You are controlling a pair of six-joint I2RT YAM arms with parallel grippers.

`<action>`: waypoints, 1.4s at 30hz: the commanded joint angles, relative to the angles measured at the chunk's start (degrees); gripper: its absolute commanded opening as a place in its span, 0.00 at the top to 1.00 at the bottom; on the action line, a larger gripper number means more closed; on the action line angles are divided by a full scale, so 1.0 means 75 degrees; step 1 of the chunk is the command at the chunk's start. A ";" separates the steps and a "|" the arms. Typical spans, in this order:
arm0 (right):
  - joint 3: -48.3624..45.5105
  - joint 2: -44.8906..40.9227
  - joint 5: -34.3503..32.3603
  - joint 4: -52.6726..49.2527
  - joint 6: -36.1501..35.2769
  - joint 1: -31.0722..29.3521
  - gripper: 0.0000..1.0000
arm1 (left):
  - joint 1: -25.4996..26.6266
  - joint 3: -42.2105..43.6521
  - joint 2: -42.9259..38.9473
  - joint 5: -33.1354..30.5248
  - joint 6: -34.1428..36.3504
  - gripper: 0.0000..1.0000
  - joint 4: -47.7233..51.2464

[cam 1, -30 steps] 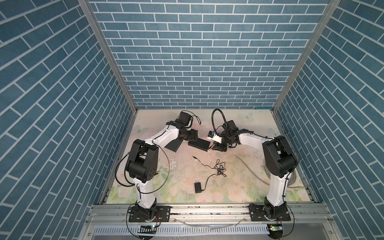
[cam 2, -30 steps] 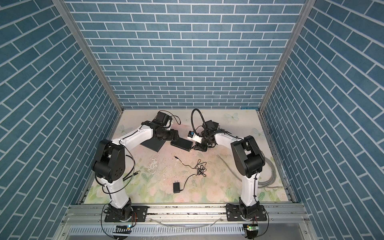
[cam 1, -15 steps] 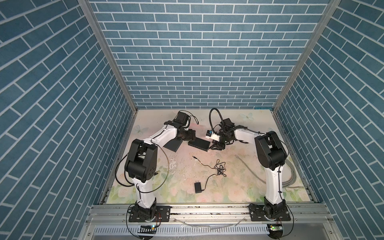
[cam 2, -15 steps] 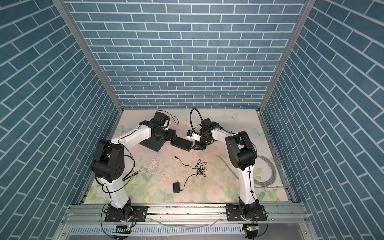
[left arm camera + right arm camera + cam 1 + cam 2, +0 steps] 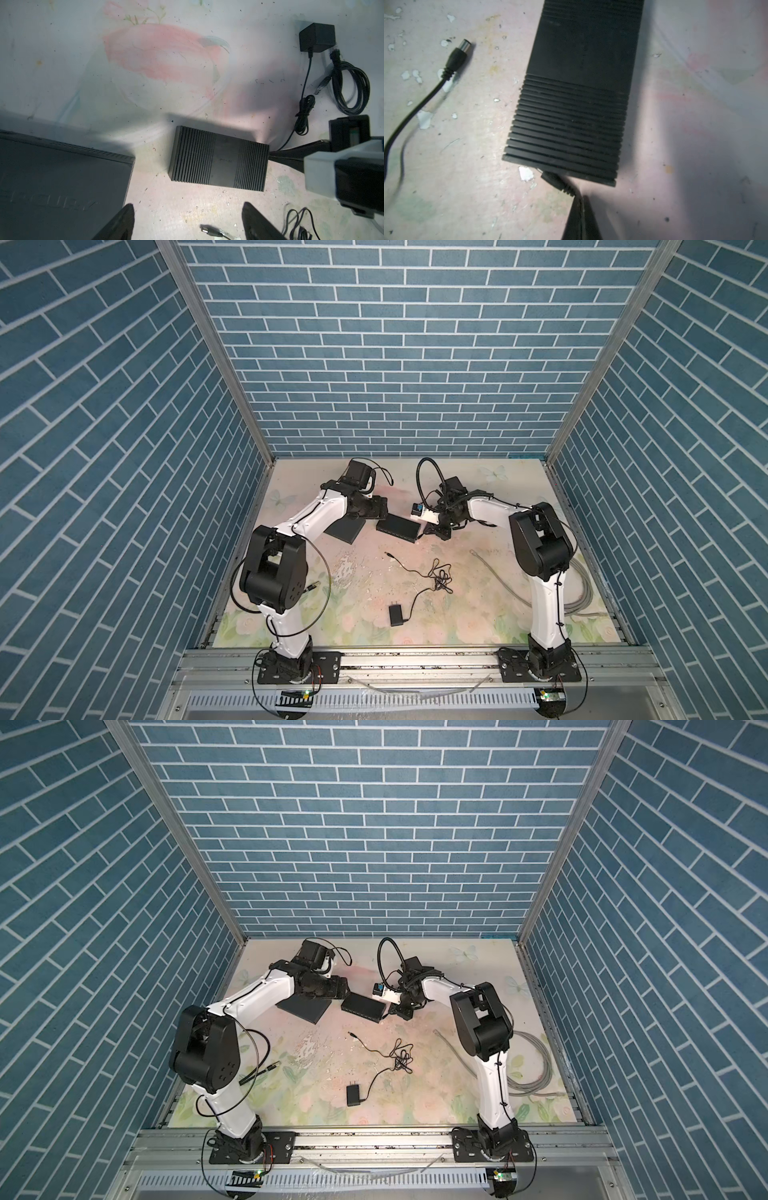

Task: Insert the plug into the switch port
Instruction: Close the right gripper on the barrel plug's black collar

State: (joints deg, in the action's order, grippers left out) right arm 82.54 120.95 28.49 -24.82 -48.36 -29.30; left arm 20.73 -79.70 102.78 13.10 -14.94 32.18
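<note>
Pinched jaws on the right gripper (image 5: 579, 200) clamp the ribbed tail of the plug (image 5: 553, 179). In the right wrist view the plug's nose meets the near end of the ribbed black switch (image 5: 577, 93) at a slant. The socket is hidden, so I cannot tell whether the plug has entered the port. A second, loose barrel plug (image 5: 459, 52) lies on the table (image 5: 695, 124), apart from the switch. To seat the held plug well, I judge the wrist should first swing it square to that end face. The push should then run gently along the plug's own axis, since a skewed shove would likely slide the light switch away.

In the left wrist view the left gripper (image 5: 187, 206) has its jaws wide and holds nothing. The switch lies just ahead of its fingertips, with a larger black box (image 5: 62, 176) beside it. Bracing the switch's far end with those fingers would give the push something to work against.

In both top views the two grippers face each other across the switch. The black power adapter (image 5: 396, 616) and its tangled cord lie nearer the arm bases, well apart.
</note>
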 commanded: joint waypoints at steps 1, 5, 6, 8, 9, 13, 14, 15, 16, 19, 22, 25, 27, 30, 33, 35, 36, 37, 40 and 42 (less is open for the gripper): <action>-0.0622 -0.0407 -0.0055 0.0101 0.0003 -0.0060 1.00 | -0.0003 0.0146 -0.0029 0.0560 -0.0009 0.18 -0.0123; -0.1049 -0.1015 0.0174 0.0551 0.0195 -0.0021 1.00 | 0.0307 -0.0043 0.0135 0.0935 0.0098 0.18 -0.0209; -0.1067 -0.1112 0.0235 0.0551 0.0241 -0.0008 1.00 | 0.0413 -0.0137 0.0211 0.0967 0.0161 0.18 -0.0170; -0.1078 -0.1238 0.0316 0.0554 0.0317 0.0032 1.00 | 0.0548 -0.0234 0.0348 0.1144 0.0194 0.18 -0.0215; -0.1091 -0.1296 0.0350 0.0567 0.0347 0.0038 1.00 | 0.0580 -0.0233 0.0406 0.1285 0.0149 0.18 -0.0294; -0.1264 -0.1520 0.0670 0.0820 0.0593 0.0223 1.00 | 0.0643 -0.0014 0.0461 0.1702 0.0003 0.19 -0.0611; -0.1301 -0.1559 0.0679 0.0838 0.0593 0.0248 1.00 | 0.0657 0.0058 0.0446 0.1681 -0.0006 0.19 -0.0624; -0.1376 -0.1619 0.0606 0.0948 0.0585 0.0250 0.90 | 0.0662 0.0127 0.0402 0.1620 -0.0071 0.19 -0.0636; -0.1454 -0.1655 0.0594 0.1020 0.0513 0.0250 0.79 | 0.0641 0.0194 0.0362 0.1522 -0.0127 0.19 -0.0643; -0.1627 -0.1661 0.0553 0.1058 0.0176 0.0208 0.62 | 0.0441 0.0396 0.0168 0.1443 -0.0389 0.19 -0.0735; -0.1608 -0.1530 0.0353 0.0799 -0.0262 0.0094 0.60 | 0.0099 0.0540 -0.0033 0.1439 -0.0606 0.19 -0.0800; -0.1498 -0.1354 0.0242 0.0496 -0.0590 -0.0011 0.58 | -0.0163 0.0536 -0.0169 0.1338 -0.0592 0.19 -0.0707; -0.1467 -0.1271 0.0144 0.0447 -0.0696 -0.0051 0.58 | -0.0285 0.0504 -0.0193 0.1345 -0.0585 0.19 -0.0649; -0.1386 -0.1177 0.0170 0.0303 -0.0790 -0.0066 0.57 | -0.0407 0.0481 -0.0228 0.1342 -0.0574 0.19 -0.0612; -0.1361 -0.1095 0.0077 0.0229 -0.0877 -0.0151 0.56 | -0.0484 0.0460 -0.0248 0.1350 -0.0560 0.19 -0.0600; -0.1320 -0.0990 -0.0055 0.0166 -0.0967 -0.0234 0.56 | -0.0531 0.0443 -0.0246 0.1353 -0.0562 0.19 -0.0611; -0.1305 -0.0944 -0.0089 0.0144 -0.0990 -0.0252 0.56 | -0.0548 0.0429 -0.0241 0.1361 -0.0569 0.19 -0.0612; -0.1285 -0.0889 -0.0116 0.0136 -0.1005 -0.0274 0.57 | -0.0560 0.0413 -0.0244 0.1370 -0.0566 0.19 -0.0612; -0.1271 -0.0748 -0.0221 0.0180 -0.0990 -0.0312 0.58 | -0.0573 0.0386 -0.0287 0.1394 -0.0545 0.19 -0.0600; -0.1244 -0.0651 -0.0319 0.0204 -0.0992 -0.0367 0.61 | -0.0583 0.0381 -0.0293 0.1394 -0.0527 0.19 -0.0580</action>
State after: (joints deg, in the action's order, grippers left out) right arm 72.01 114.02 27.66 -21.76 -52.07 -31.33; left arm 16.78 -75.94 102.00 23.42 -19.07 27.11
